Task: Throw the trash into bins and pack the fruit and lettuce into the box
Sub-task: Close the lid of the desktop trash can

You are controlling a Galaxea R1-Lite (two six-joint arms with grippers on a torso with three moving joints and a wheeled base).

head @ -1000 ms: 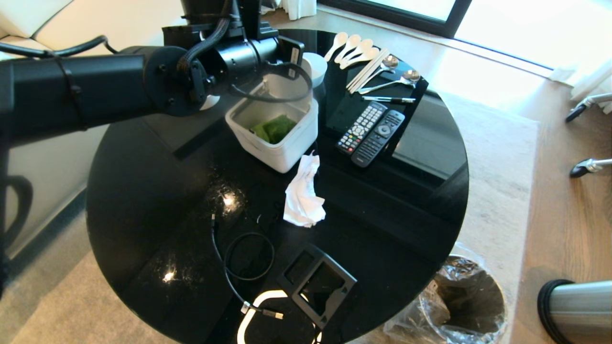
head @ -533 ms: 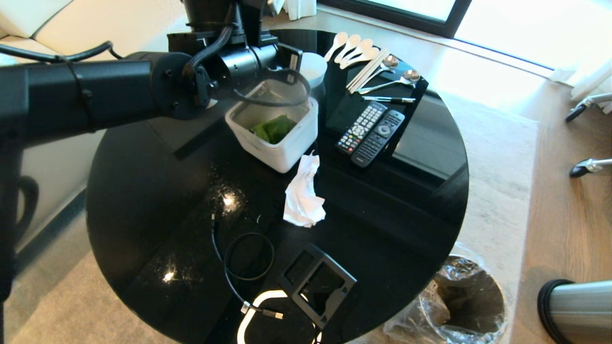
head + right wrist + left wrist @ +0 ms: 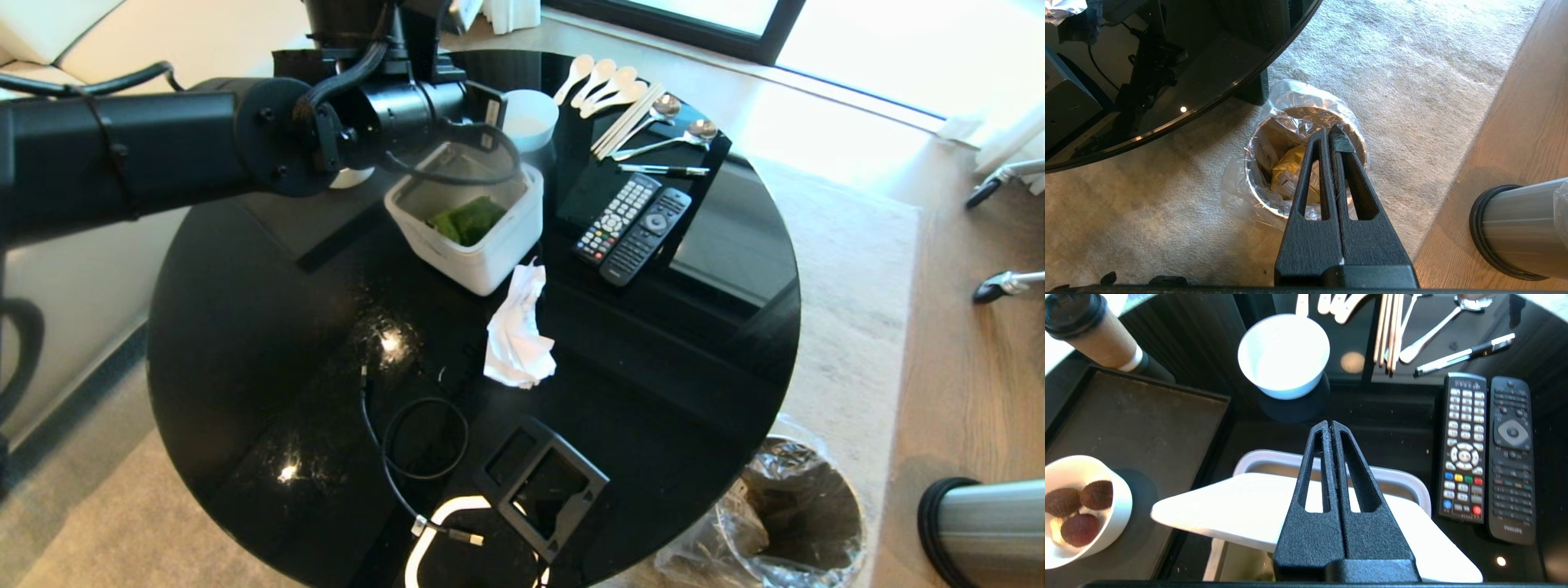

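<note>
**Desk:** What's on my screen, biggest first?

**Me:** The round black worktop (image 3: 245,327). At its twelve o'clock I see the white box (image 3: 473,237), lid (image 3: 1241,506) half raised, lettuce (image 3: 469,219) inside. My left end effector (image 3: 1329,428) hangs over that lid, fingers pressed together.

**Desk:** Trash?

**Me:** The tissue (image 3: 516,335) lies at centre, beside the box. The gold wrapper (image 3: 1286,171) sits in the lined bin (image 3: 1290,118) at four o'clock, under my right end effector (image 3: 1329,134), also pinched together, empty.
</note>
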